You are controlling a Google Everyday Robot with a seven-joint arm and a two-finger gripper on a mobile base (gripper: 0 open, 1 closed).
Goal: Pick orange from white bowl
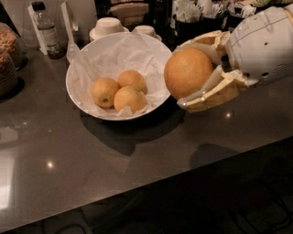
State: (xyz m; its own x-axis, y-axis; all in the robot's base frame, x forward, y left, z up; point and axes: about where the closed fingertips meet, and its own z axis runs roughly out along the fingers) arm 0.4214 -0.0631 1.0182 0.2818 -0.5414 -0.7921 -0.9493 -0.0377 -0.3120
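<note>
Glossy dark grey counter (114, 169); my gripper (181, 75) hangs above its right part. Three small round yellow-orange fruits (130, 98), clustered and touching. At the rear: clear plastic bottle with dark cap (46, 32), left; two small white cups on saucers (107, 27), centre; dark holders of white packets (192, 13), right.
</note>
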